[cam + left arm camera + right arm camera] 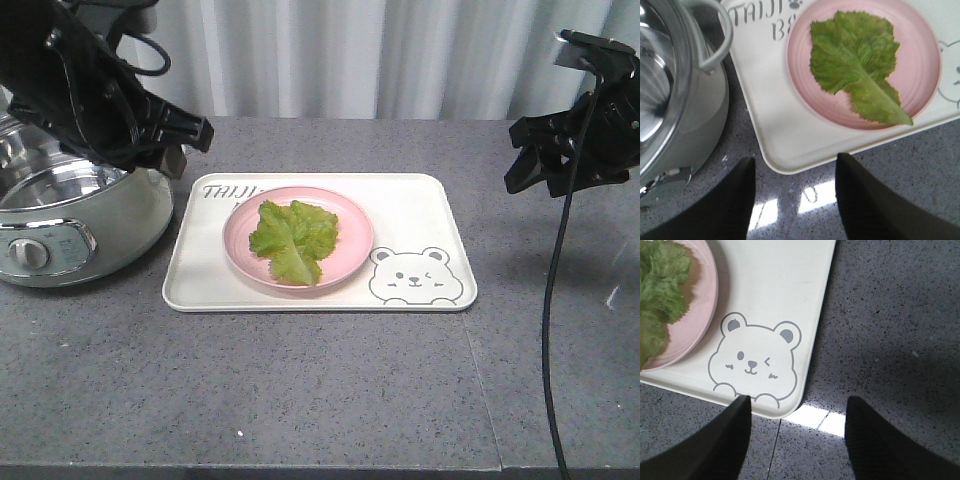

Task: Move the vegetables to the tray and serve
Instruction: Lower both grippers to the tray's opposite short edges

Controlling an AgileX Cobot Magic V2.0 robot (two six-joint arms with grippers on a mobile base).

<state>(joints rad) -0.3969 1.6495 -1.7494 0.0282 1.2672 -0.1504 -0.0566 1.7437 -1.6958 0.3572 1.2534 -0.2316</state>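
Jaws parted | left arm (90, 90), right arm (580, 150) raised flanking tray (420, 210)

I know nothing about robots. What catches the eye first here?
A bright green ruffled lettuce leaf lies on a round pink plate, which sits on a cream-white rectangular tray with a grey bear drawing. Beside the tray stands a pale green steel-lined electric pot. The black left gripper and right gripper hang open.
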